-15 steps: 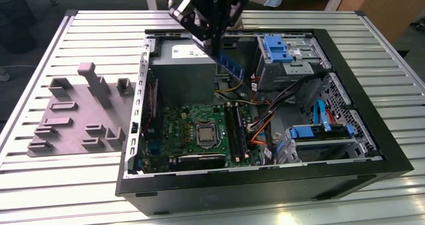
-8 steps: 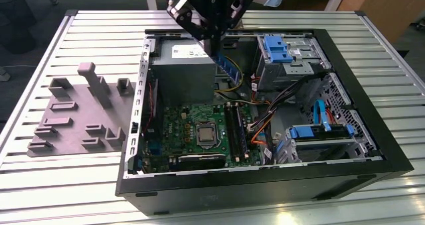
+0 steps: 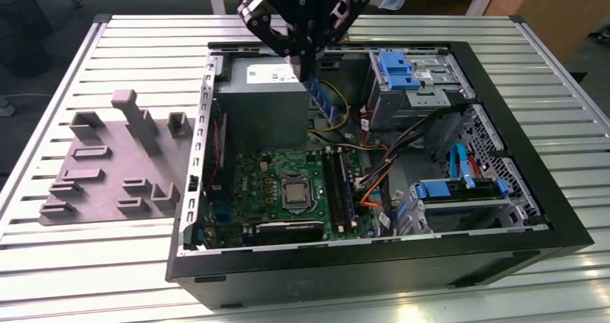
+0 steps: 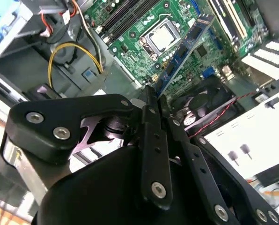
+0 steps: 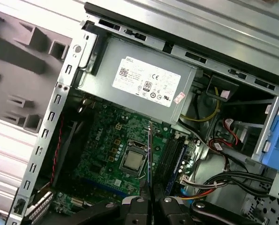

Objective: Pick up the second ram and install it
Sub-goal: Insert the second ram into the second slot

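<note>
The second ram, a narrow blue-green stick, hangs on end over the open computer case. My gripper is shut on its upper end. In the second wrist view the second ram juts out from between the black fingers towards the green motherboard. Seen edge-on in the first wrist view, the second ram sits above the board near the silver chip and the dark memory slots. In the exterior view the slots lie below and in front of the stick.
A grey power supply stands close beside the stick. Yellow, red and orange cables run beside the slots. Blue drive brackets fill the case's side on the exterior view's right. A grey plastic tray lies outside the case.
</note>
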### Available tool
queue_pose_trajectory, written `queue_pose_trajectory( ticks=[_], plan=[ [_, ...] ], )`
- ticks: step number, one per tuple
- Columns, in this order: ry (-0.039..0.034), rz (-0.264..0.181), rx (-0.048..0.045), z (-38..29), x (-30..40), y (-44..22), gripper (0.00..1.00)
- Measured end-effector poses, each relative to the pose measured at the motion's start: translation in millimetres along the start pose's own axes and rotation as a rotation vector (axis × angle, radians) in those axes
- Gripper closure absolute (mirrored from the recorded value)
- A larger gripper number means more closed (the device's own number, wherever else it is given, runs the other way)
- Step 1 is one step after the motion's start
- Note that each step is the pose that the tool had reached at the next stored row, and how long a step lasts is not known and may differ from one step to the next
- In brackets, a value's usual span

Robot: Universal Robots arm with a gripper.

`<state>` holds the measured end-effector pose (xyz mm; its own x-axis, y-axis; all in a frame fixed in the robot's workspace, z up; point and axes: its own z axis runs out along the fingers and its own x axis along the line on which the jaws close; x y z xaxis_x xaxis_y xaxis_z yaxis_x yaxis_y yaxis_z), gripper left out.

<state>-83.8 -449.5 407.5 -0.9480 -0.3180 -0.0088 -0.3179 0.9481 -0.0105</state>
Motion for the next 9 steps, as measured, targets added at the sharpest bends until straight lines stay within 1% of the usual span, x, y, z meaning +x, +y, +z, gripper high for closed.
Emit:
queue_pose_trajectory(
  ticks=[9],
  plan=[
    [0.0018, 0.163, 0.0017, 1.0, 0.0, 0.0, 0.86]
  ],
)
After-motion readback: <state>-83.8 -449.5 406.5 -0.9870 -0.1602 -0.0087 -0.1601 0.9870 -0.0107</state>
